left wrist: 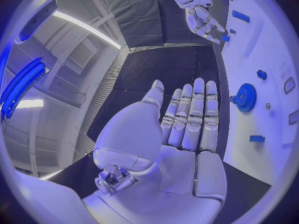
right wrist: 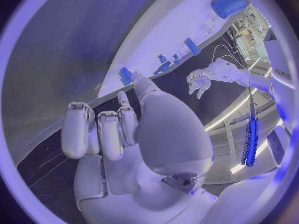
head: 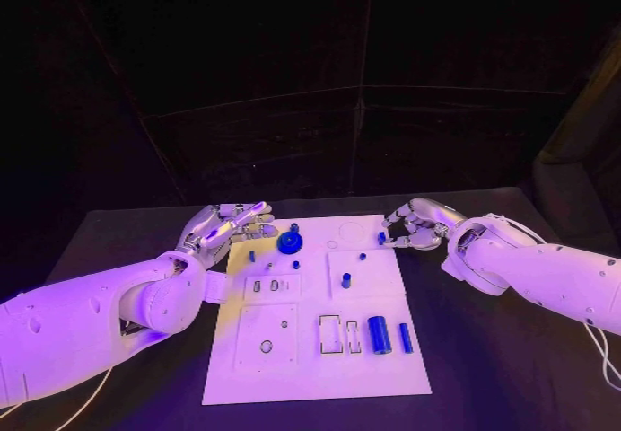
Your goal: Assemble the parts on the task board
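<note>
The white task board (head: 310, 368) lies mid-table. A blue gear (head: 290, 242) stands near its far left corner, and my left hand (head: 233, 223) hovers just left of it, flat and holding nothing. The left wrist view has that gear (left wrist: 245, 97) just past the left hand's (left wrist: 187, 129) straight fingers. At the board's far right edge my right hand (head: 416, 226) has its fingers curled in. Its thumb and a finger are open around a small blue part (head: 383, 237). The right wrist view has that part (right wrist: 126, 76) at the thumb tip of the right hand (right wrist: 124, 129), by the board's (right wrist: 162, 30) rim.
A thick blue cylinder (head: 380, 334) and a slim blue peg (head: 405, 337) lie in the board's near right corner. Small blue pegs (head: 347, 280) stand around the board's middle. Black table (head: 518, 377) surrounds the board.
</note>
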